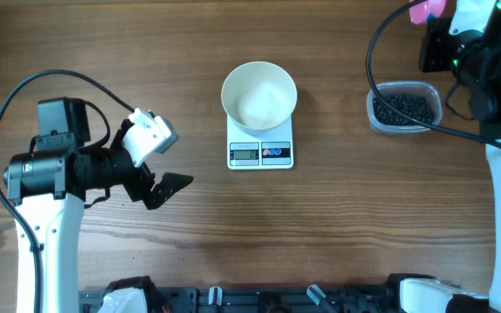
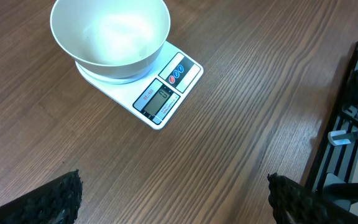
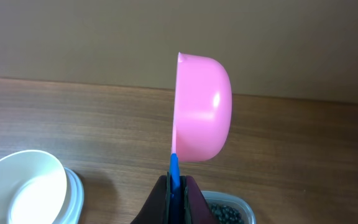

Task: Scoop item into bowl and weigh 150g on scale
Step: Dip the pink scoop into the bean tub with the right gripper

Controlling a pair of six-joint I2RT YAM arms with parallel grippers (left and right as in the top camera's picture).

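My left arm is held well above the desk, well left of the scale [image 1: 260, 153], its wrist turned toward it and my left gripper [image 2: 176, 208] spread wide, empty. My right arm stands far right of the scale, my right gripper [image 3: 176, 194] raised and pinched tight on the handle of the pink scoop [image 3: 202, 107].

The desk [image 1: 190, 52] is warm brown wood with long dark grain lines. On it the bowl [image 1: 259, 96] is plain white, and so is the scale [image 1: 260, 154], apart from its grey display [image 2: 160, 99] and one red and two blue buttons. The beads [image 1: 403, 108] are black and grainy inside a clear tub [image 1: 374, 111]. My scoop [image 3: 202, 107] is glossy pink with a blue handle [image 3: 174, 174], between my black right jaws. The pads [image 2: 55, 202] of my left jaws are black with a knobbly texture. My arms are black and white, with black cables.
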